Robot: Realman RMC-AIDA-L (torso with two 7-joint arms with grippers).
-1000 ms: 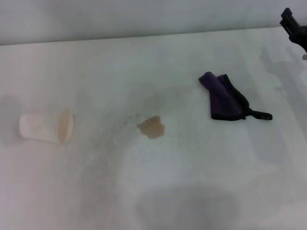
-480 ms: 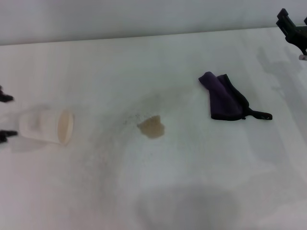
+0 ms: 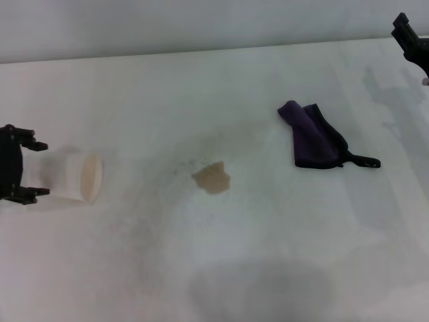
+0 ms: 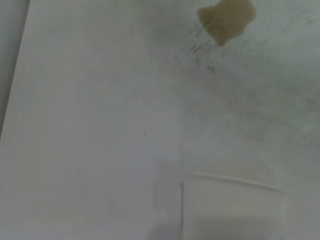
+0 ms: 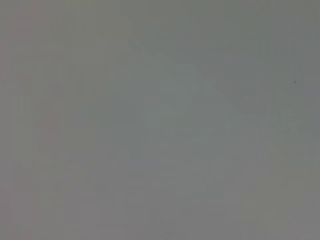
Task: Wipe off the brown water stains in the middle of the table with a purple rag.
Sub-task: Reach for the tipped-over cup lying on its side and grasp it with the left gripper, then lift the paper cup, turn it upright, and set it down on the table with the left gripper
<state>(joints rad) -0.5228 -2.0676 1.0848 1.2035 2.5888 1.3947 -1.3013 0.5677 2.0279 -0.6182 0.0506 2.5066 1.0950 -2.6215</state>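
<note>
We see L gripper (image 3: 37,168): matte black, blocky, two short prongs. R gripper (image 3: 410,41): black, angular, only partly visible.

Brown water stains (image 3: 212,178) mid-tabletop (image 3: 268,255), purple rag (image 3: 312,137) to their right and farther back, paper cup (image 3: 70,176) on its side far left, left gripper (image 3: 30,169) straddling its base, right gripper (image 3: 410,39) at far right corner.

Soft, even, dim light; a broad grey shadow on the table's (image 3: 221,80) near edge, slight blur throughout.
</note>
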